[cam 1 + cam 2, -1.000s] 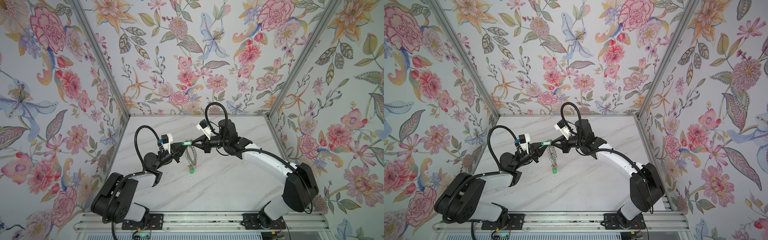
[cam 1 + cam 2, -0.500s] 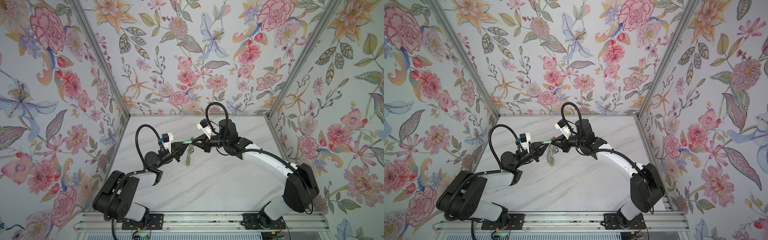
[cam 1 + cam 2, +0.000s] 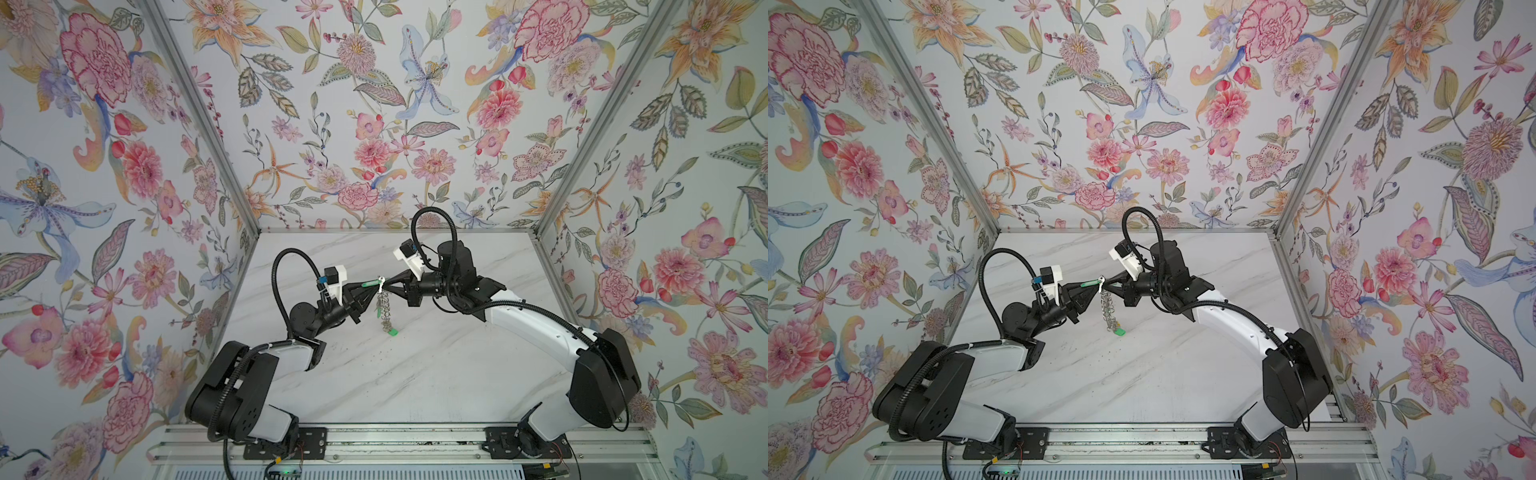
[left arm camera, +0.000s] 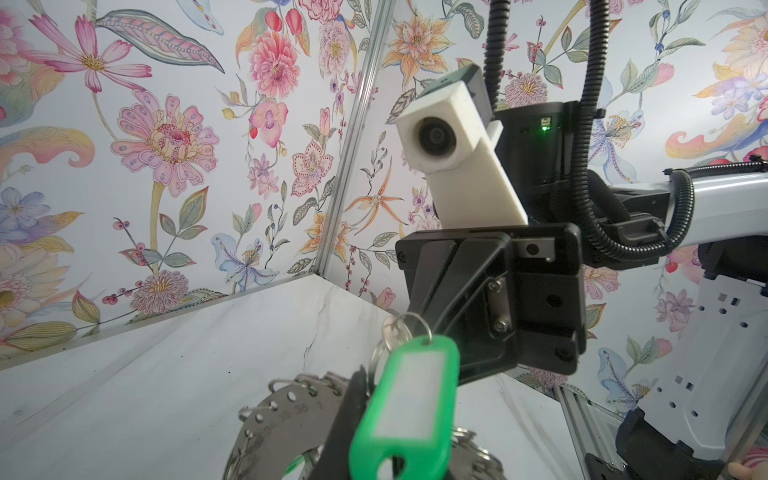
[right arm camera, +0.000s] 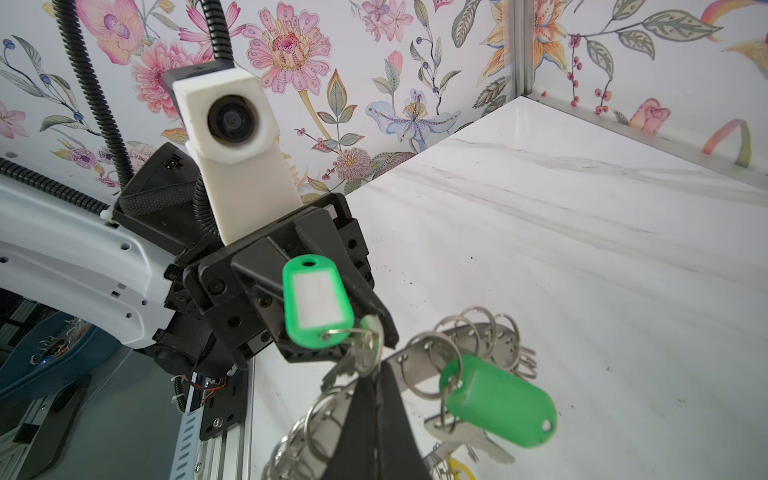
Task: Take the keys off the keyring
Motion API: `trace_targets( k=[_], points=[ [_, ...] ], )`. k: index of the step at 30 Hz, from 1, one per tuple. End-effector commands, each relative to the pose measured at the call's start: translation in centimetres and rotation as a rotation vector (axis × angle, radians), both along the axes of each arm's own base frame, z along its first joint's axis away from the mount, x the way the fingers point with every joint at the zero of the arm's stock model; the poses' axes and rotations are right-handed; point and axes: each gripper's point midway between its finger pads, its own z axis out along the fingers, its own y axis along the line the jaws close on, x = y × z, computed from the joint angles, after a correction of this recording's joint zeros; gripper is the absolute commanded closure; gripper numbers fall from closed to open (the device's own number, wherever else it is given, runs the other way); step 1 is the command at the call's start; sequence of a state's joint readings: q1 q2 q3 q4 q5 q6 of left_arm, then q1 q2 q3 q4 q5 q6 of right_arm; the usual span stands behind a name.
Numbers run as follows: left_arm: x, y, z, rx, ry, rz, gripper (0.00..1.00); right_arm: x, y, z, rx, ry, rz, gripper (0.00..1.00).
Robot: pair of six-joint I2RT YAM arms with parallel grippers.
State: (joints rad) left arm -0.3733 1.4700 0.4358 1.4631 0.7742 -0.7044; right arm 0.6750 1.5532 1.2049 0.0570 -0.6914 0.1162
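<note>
Hanging on edge from the right tool (image 3: pixel 390 286), the keyring (image 3: pixel 384 309) is held up over the middle of the tabletop (image 3: pixel 415 374), between the two arms. In the right wrist view that tool's fingers (image 5: pixel 357 424) are pressed together on the flat grey rim, with no gap showing. The left tool (image 3: pixel 365 291) faces it nose to nose, and a green tag (image 3: pixel 371 284) lies along its tips. Whether the left jaws clamp that tag or only cradle it I cannot tell, because the tag's broad face covers the gap in both wrist views.

The tag's long axis runs about level, along the line joining the two tools. Its free end points toward the left arm and its split ring (image 5: pixel 336 334) toward the keyring, where the key (image 5: pixel 368 353) hangs just beside the right tool's pinch. The right tool is therefore the nearer one to this key. I judge the coming move to be the left jaws opening and letting go of the tag, while the right tool keeps the keyring from swinging.

Lower on the rim hang another green tag (image 5: pixel 498 401) and a yellow tag (image 5: pixel 457 471), so more keys remain to be taken off
</note>
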Motion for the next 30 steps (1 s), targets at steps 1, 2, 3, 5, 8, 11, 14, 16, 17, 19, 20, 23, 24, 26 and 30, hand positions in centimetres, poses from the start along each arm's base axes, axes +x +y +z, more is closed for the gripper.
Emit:
trace_targets(
  k=[1,2,3,5,8,11,14,16,17,19,20,23,24,26,30],
  points=[
    [-0.2,0.0,1.3,-0.002,-0.064,0.01,0.71,0.0,-0.4,1.7,0.015,-0.069,-0.03,1.0],
    [-0.1,0.1,1.1,0.003,-0.06,0.02,0.65,0.1,-0.4,1.4,-0.004,-0.068,-0.04,1.0],
    [0.1,0.1,1.0,0.01,-0.058,0.032,0.6,0.2,-0.6,1.2,-0.021,-0.07,-0.052,1.0],
    [0.6,0.4,0.4,0.038,-0.045,0.066,0.54,0.6,-1.0,0.8,-0.066,-0.092,-0.087,1.0],
    [1.2,1.2,-0.2,0.081,-0.027,0.146,0.46,1.4,-1.9,-0.3,-0.176,-0.118,-0.143,1.0],
    [2.1,2.3,-1.2,0.146,-0.006,0.242,0.4,2.2,-2.7,-2.3,-0.37,-0.2,-0.218,1.0],
    [2.4,2.6,-1.7,0.189,0.015,0.271,0.38,3.2,-3.7,-4.8,-0.606,-0.281,-0.277,1.0],
    [2.5,2.2,-2.0,0.204,0.023,0.253,0.38,3.4,-4.0,-5.7,-0.691,-0.298,-0.28,1.0],
    [2.5,1.9,-2.3,0.211,0.028,0.233,0.38,3.4,-4.0,-5.9,-0.698,-0.301,-0.275,1.0],
    [2.5,1.2,-2.7,0.214,0.042,0.189,0.4,3.4,-3.8,-5.8,-0.686,-0.298,-0.269,1.0],
    [2.5,0.8,-3.0,0.215,0.049,0.168,0.4,3.3,-3.6,-5.6,-0.678,-0.295,-0.266,1.0],
    [2.6,-0.2,-3.4,0.22,0.053,0.128,0.41,2.8,-2.9,-5.0,-0.628,-0.287,-0.242,1.0],
    [2.6,-0.5,-3.4,0.22,0.053,0.115,0.42,2.7,-2.8,-4.8,-0.617,-0.288,-0.238,1.0],
    [2.5,-1.1,-3.3,0.221,0.05,0.102,0.41,2.7,-2.5,-4.7,-0.614,-0.283,-0.24,1.0],
    [2.4,-2.7,-4.4,0.275,0.057,0.07,0.42,2.4,-2.1,-4.4,-0.593,-0.278,-0.228,1.0]
  ],
)
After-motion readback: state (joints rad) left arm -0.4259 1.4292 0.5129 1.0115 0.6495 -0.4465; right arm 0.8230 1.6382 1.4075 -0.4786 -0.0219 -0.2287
